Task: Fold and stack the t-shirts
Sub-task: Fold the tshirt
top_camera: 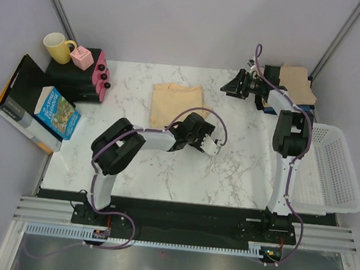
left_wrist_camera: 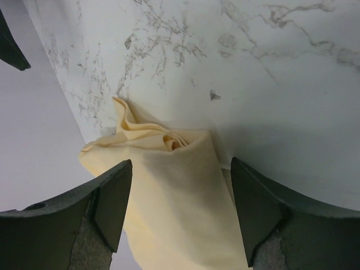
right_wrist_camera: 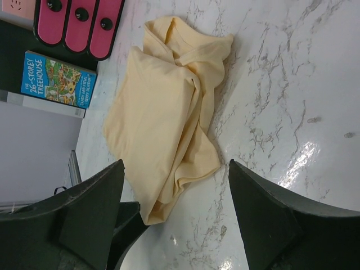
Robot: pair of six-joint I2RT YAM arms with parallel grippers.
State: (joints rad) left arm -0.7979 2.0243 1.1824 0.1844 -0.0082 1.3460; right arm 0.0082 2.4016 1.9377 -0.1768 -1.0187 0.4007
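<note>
Both sets of jaws gape empty; cream t-shirt (right_wrist_camera: 163,118) fills wrist views, tan t-shirt (top_camera: 300,83) shows only overhead.

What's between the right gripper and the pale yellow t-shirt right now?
Nothing but bare marble tabletop lies between the right gripper and the pale yellow t-shirt; the top view shows it, and the right wrist view agrees.
</note>
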